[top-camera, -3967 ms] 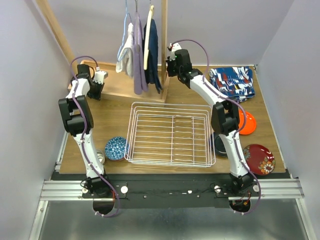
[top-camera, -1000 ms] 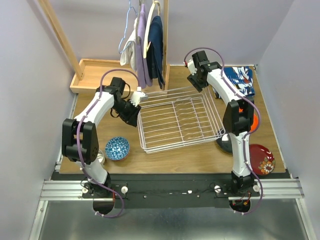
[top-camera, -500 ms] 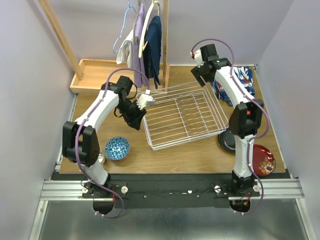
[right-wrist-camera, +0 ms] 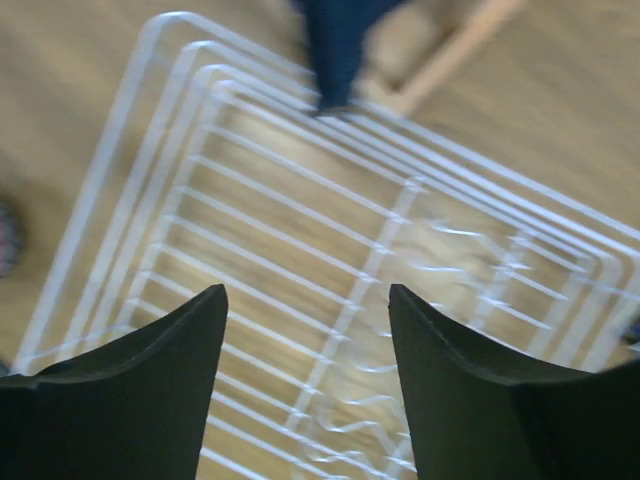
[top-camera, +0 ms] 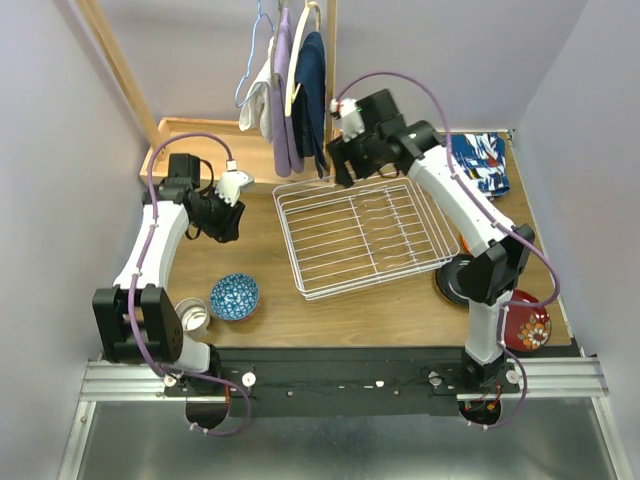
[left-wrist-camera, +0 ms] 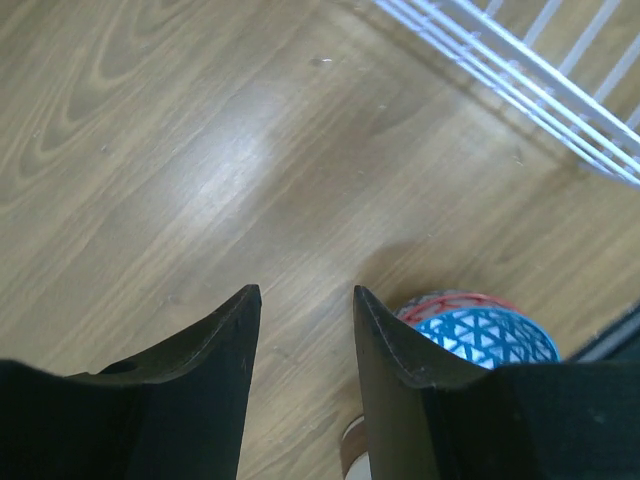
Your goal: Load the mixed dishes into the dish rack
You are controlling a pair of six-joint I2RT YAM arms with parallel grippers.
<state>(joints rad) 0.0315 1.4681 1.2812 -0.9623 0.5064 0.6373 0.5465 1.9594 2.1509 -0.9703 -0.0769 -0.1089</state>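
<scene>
Rack (top-camera: 365, 238) turned askew vs before, w/ hanging clothes (top-camera: 308, 90) at far edge.

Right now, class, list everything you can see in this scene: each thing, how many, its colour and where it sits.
table: one, brown wood, under everything
dish rack: one, white wire, middle of the table
small bowl: one, blue-patterned, near-left of the rack
cup: one, pale tan, left of the bowl
black plate: one, glossy black, by the rack's near-right corner, partly hidden
dark red plate: one, near-right corner
cloth: one, blue-red patterned, far right
wooden tray: one, light wood, far left
hanging clothes: several, white, lilac, navy, at the back
left gripper: black, open, over bare wood
right gripper: black, open, above the rack
</scene>
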